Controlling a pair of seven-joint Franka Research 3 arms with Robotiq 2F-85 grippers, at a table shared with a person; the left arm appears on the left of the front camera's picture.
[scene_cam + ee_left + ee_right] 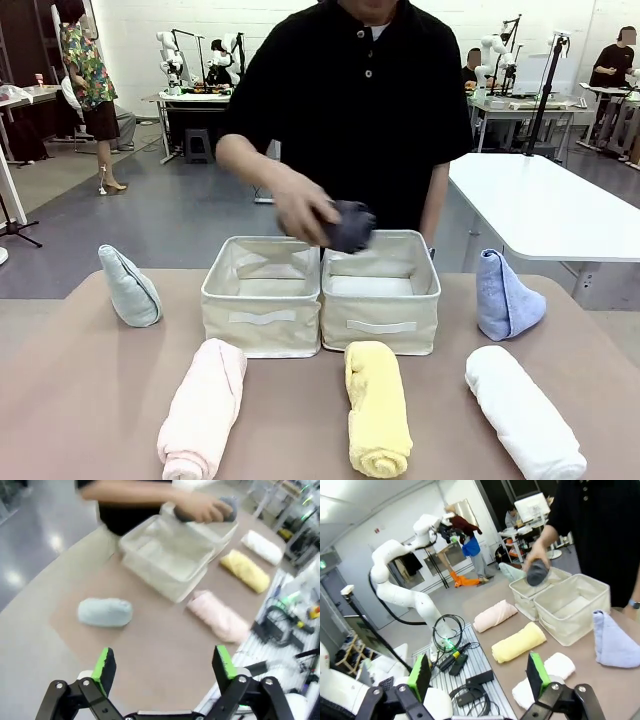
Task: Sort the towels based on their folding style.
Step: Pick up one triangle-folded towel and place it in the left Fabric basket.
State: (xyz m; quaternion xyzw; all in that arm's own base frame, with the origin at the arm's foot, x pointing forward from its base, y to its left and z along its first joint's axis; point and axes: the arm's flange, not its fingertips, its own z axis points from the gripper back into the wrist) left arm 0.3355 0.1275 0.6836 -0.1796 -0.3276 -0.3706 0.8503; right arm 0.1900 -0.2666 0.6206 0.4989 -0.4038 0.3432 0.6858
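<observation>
My left claw [164,662] and right claw [478,670] hang released and empty. Nearest on the worktop [90,400] lie the pink roll [203,410], yellow roll [377,420] and white roll [523,425]. Behind them stand two baskets [262,320], between the teal cone [130,287] on the left and the blue cone [505,297] on the right. A person's hand [300,205] holds the grey roll [350,225] above the baskets.

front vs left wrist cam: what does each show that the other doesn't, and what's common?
Front, not left wrist: the light blue cone towel, right of the baskets. Left wrist, not front: the left end effector, jaws open, and cables past the table edge. Both: the pale teal towel, pink towel, yellow towel, white towel, and the person's hand holding the dark grey towel over the baskets.
</observation>
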